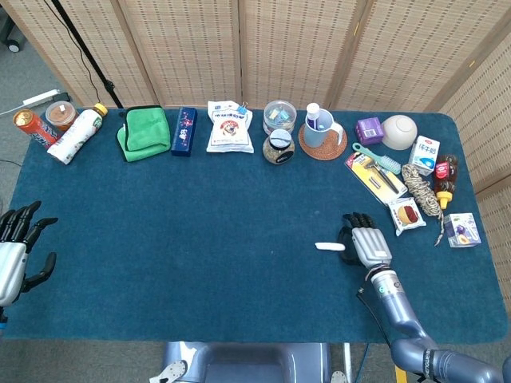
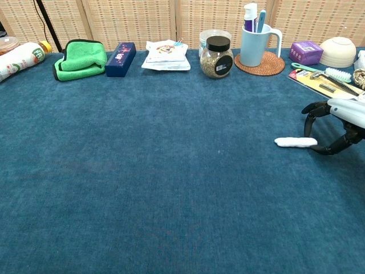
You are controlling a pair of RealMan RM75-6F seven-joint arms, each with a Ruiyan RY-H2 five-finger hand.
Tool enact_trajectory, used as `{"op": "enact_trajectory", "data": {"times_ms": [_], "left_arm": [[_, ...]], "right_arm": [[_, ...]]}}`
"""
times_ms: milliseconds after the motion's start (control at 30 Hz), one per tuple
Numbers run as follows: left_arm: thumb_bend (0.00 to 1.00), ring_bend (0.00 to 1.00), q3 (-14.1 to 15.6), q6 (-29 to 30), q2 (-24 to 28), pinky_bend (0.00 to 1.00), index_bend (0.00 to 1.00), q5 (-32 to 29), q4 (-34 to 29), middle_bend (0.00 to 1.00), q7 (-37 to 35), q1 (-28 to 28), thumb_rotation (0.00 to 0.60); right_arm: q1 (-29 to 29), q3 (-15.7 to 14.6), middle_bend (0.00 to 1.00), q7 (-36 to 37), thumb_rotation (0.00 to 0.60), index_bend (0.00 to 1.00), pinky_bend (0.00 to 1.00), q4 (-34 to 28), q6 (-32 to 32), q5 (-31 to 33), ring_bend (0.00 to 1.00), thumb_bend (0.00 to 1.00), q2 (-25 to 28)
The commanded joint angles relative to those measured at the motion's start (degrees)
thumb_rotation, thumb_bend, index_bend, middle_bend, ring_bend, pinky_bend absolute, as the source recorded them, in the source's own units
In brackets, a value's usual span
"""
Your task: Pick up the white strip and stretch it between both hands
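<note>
While the strip lies flat on the cloth with its long axis left-right, the right hand sits just right of it, fingers apart around its near end; the left hand, open, waits far left.

The white strip is a short, narrow, flat band with rounded ends. It lies flat on the blue table surface, in the right half of the table toward the near edge. Its long axis runs left to right, nearly parallel to the table's front edge. In the chest view the white strip appears slightly lumpy, unstretched, and resting fully on the cloth.
</note>
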Motion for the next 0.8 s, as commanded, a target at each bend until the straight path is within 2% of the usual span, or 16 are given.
{"op": "enact_trajectory", "data": {"times_ms": [33, 233, 433, 667, 800], "left_arm": [[0.43, 0.04, 0.0, 0.0, 0.0, 0.02, 0.22, 0.0, 0.1, 0.04, -0.1, 0.0, 0.6], [0.43, 0.04, 0.0, 0.1, 0.0, 0.02, 0.22, -0.2, 0.3, 0.04, -0.3, 0.1, 0.6], [0.43, 0.04, 0.0, 0.3, 0.1, 0.02, 0.22, -0.3, 0.5, 0.04, -0.3, 0.2, 0.6], [0.43, 0.04, -0.1, 0.8, 0.1, 0.02, 0.22, -0.2, 0.6, 0.04, -0.4, 0.4, 0.6], [0.43, 0.04, -0.1, 0.9, 0.0, 0.02, 0.22, -0.2, 0.6, 0.04, -0.4, 0.4, 0.6]], "right_arm": [[0.1, 0.1, 0.15, -0.2, 0.6, 0.47, 0.0, 0.3, -0.1, 0.2, 0.0, 0.37, -0.3], [0.3, 0.2, 0.18, -0.3, 0.6, 0.51, 0.0, 0.8, -0.3, 0.7, 0.0, 0.37, -0.8], [0.4, 0.4, 0.21, -0.1, 0.6, 0.57, 0.0, 1.9, -0.5, 1.2, 0.02, 0.44, -1.7], [0.5, 0.5, 0.25, 0.2, 0.6, 0.6, 0.0, 2.1, -0.7, 1.3, 0.06, 0.59, -1.9], [0.5, 0.7, 0.27, 0.2, 0.6, 0.63, 0.01, 1.8, -0.6, 1.5, 0.09, 0.64, -1.8]]}}
